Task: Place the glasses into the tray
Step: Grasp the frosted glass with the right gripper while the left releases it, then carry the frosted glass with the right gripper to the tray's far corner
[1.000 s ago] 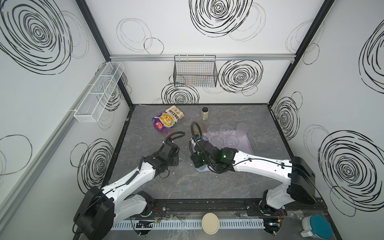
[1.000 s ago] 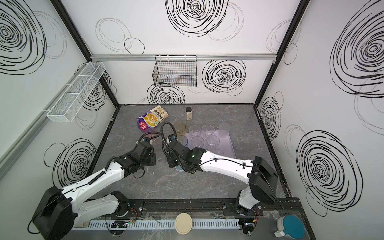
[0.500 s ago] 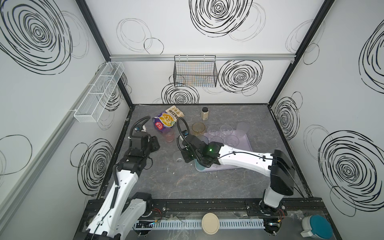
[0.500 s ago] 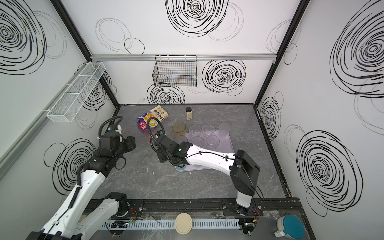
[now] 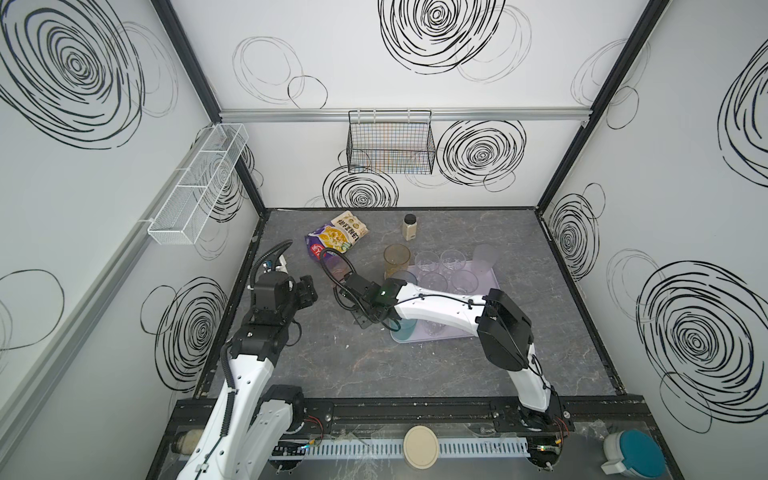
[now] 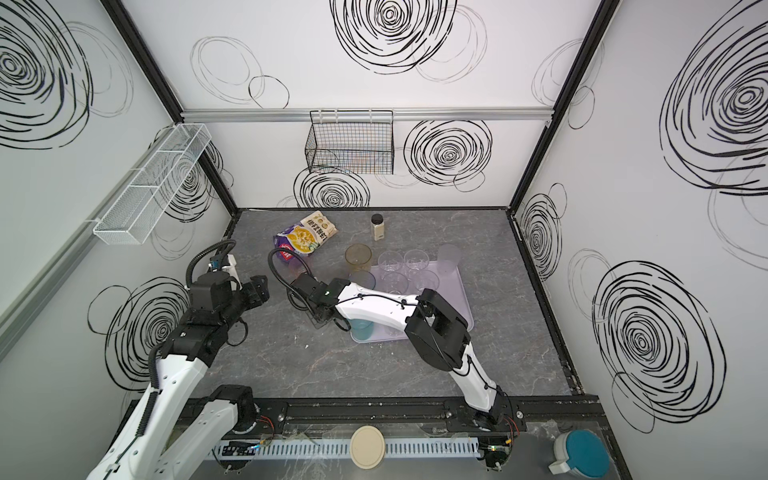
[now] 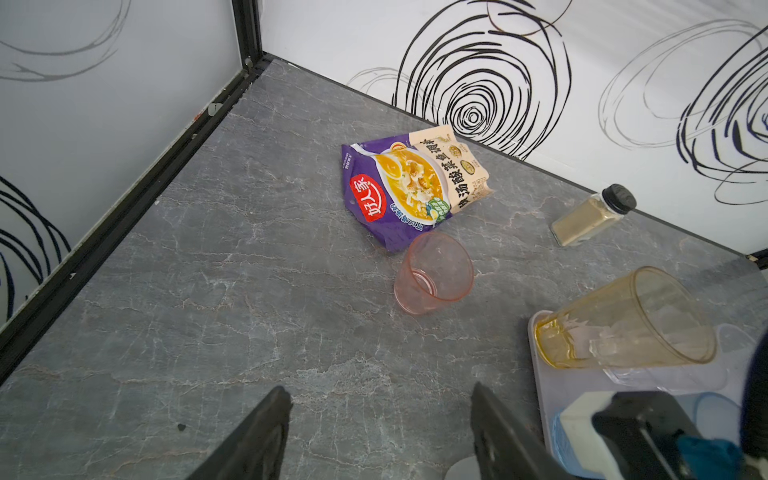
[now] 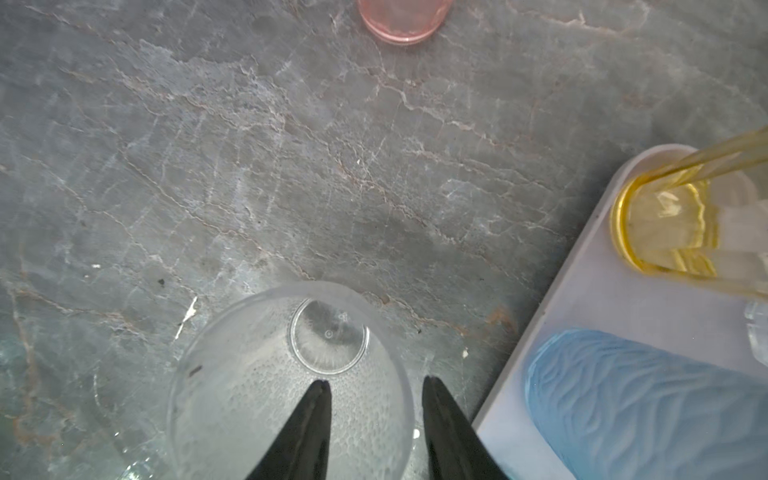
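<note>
The left fingers (image 7: 266, 424) hung wide apart over bare counter (image 7: 208, 311), gripping nothing. The right fingers (image 8: 311, 419), part open, straddled the wall of a frosted glass (image 8: 249, 395) standing on the counter at 9 o'clock of the tray (image 6: 459, 295). A pink glass (image 7: 434, 274) stood off it at 10 o'clock; an amber glass (image 5: 397, 259) stood inside.

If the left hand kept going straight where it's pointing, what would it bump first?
Probably the short pink glass, standing just ahead of the left hand, a little off its middle line. The snack bag lies beyond it. Depth is hard to judge.
</note>
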